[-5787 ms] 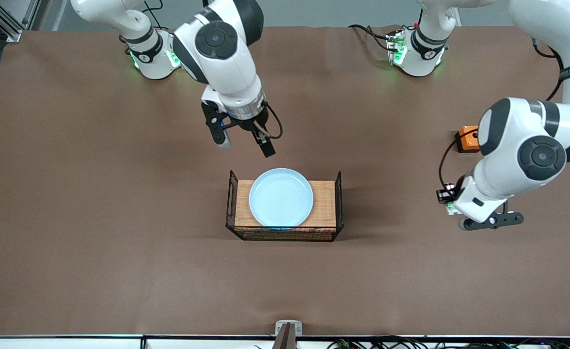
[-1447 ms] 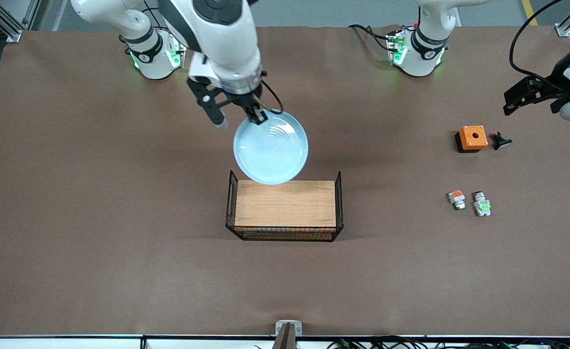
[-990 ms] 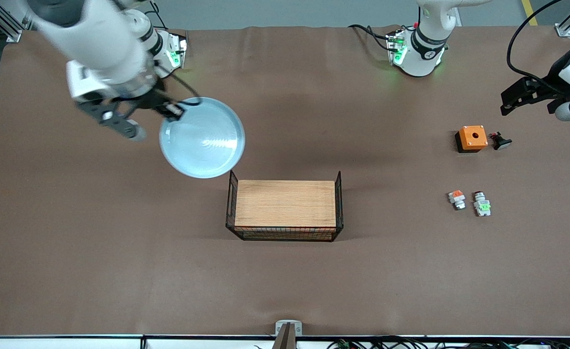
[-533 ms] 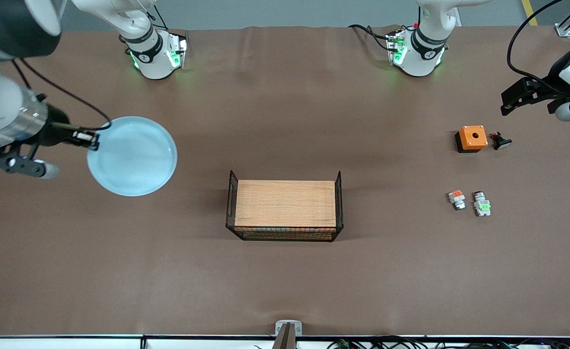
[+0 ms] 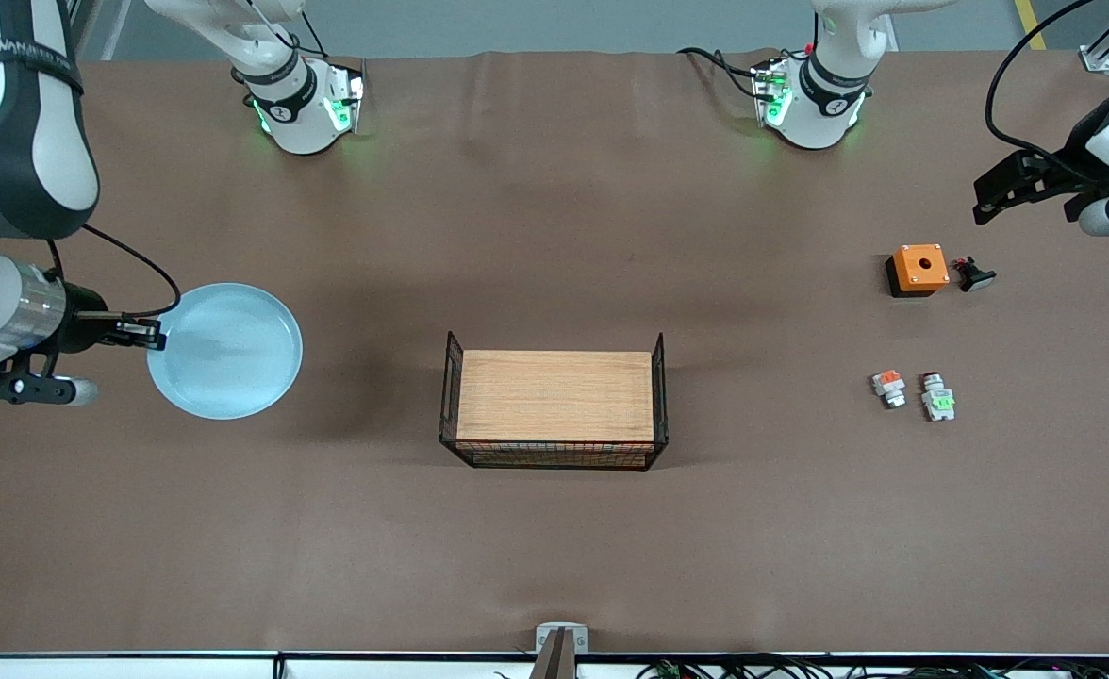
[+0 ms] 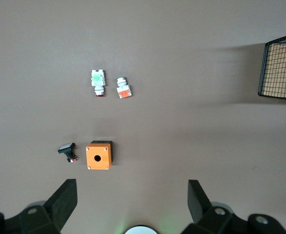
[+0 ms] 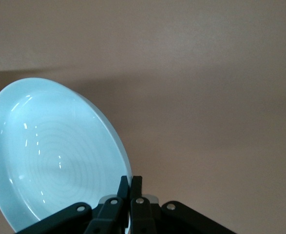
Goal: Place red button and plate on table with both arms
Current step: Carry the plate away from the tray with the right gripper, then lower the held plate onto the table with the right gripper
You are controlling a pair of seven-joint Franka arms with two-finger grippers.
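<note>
pale blue plate (image 5: 224, 351) hangs pinched by its rim in the right end effector (image 5: 151, 335) over the tabletop (image 5: 554, 547) at the right arm's end, so lower it level until it rests flat, then release. the red button (image 5: 938, 404) already sits on the tabletop at the left arm's end, and the waiting left end effector (image 6: 132, 201) hangs wide over the orange box (image 5: 918, 269). the plate does not touch the tabletop yet.

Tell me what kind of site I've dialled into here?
Most likely a robotics lab bench. Two arm bases bolted to a table under brown matte covering, aluminium framing at its corner, and loose push-button parts beside an orange box all suggest a test rig.
</note>
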